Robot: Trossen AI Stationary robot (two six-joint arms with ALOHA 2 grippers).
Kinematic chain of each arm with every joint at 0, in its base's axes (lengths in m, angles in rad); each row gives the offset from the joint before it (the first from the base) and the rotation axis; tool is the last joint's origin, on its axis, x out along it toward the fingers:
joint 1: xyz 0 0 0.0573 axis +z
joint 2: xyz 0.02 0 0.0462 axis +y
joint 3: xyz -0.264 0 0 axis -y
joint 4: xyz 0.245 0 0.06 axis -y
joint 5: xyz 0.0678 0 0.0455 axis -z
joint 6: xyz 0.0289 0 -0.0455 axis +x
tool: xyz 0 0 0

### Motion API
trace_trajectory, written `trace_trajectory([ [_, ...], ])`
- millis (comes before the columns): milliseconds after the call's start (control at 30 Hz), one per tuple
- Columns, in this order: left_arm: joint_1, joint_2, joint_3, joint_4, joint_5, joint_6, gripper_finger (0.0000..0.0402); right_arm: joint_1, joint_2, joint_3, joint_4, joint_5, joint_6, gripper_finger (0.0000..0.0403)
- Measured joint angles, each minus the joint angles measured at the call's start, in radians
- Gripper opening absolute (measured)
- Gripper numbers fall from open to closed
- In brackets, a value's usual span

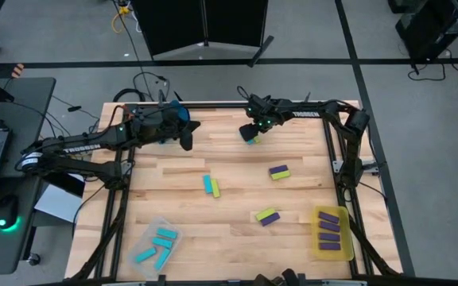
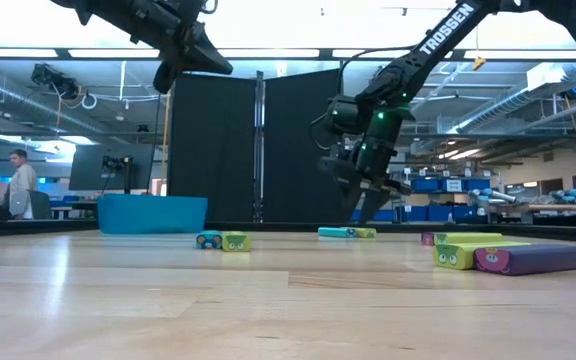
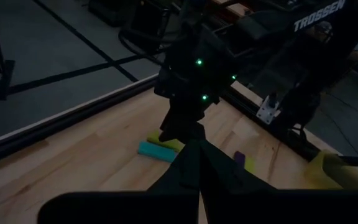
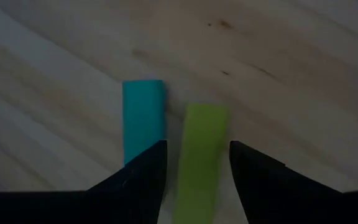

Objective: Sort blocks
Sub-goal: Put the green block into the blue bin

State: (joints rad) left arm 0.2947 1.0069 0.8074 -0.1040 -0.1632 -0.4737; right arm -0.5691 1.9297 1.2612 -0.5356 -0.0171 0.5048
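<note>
While my right claw [image 4: 197, 163] hangs open over a lime block [image 4: 201, 155], sorting looks about half done.

Fingers straddle that lime bar at the far edge of the table [image 1: 229, 175], not squeezing yet, with a cyan block [image 4: 143, 118] lying just beside it. My left claw [image 1: 188, 141] is clenched on nothing, parked up high near the back. So far: four cyan bars sit in the clear bin [image 1: 144, 240] and four purple ones in the yellow bin [image 1: 318, 213]. Still loose are three more mixed pairs out on the wood, plus this one.
</note>
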Motion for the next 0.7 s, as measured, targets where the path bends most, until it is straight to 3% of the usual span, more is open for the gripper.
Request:
trace_trajectory([
  [533,0.014,0.0,0.0,0.0,0.019,0.044,0.0006,-0.002,-0.001,-0.076,0.046,0.035,-0.016,0.0186],
  [700,0.014,0.0,0.0,0.003,0.018,0.044,0.0006,-0.011,-0.002,-0.085,0.046,0.049,-0.043,0.0168],
])
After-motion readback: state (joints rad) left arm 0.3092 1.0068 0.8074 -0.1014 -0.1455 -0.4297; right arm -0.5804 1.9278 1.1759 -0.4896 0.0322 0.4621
